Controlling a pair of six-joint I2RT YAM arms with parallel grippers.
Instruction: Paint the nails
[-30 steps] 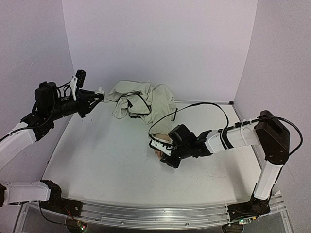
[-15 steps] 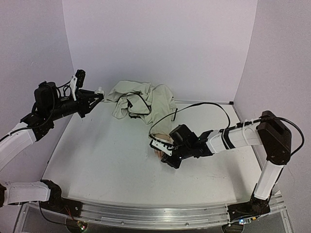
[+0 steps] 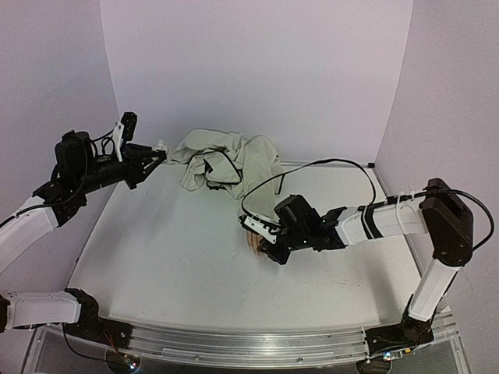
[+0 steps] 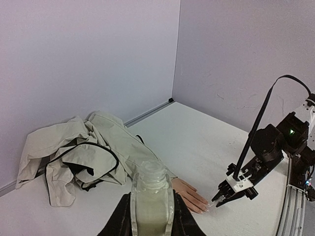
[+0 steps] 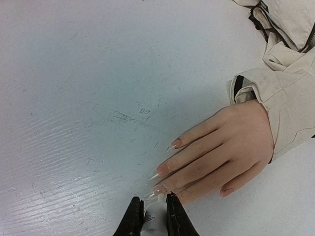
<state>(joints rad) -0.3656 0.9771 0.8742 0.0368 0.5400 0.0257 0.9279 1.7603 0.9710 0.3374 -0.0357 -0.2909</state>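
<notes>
The nails point(image 5: 162, 170) lie right at the tip of the right end effector point(image 5: 153, 207), on a mannequin hand point(image 5: 231, 142) resting palm-down on the tabletop point(image 5: 74, 98). Its fingers point back toward that end effector, and its wrist lies further ahead and to the side, inside a beige sleeve point(image 5: 290, 98). The right end effector is clamped narrowly on a small white applicator point(image 5: 154, 217), probably the brush. The applicator's end meets the nail nearest to it.

The nails are long, thin and tapered, so the likeliest slip is the brush sliding off one and smearing the finger or the tabletop beneath. The mannequin hand looks unfastened, so too firm a stroke could push it away from the end effector and spoil the line. The right arm's black cable point(image 3: 312, 165) loops above the sleeve and could catch the cloth during a wide sweep.

Well apart from all this, the left end effector point(image 4: 151, 209) grips an uncapped pale bottle point(image 4: 151, 189) tightly, up off the tabletop. A tilt there would probably spill polish.

- Mannequin hands: one.
- Nails: four show from the right wrist. A fifth cannot be made out.
- Applicators: one.
- Bottles: one.
- Garments: one crumpled piece with its sleeve.
- End effectors: two, both closed on something.
</notes>
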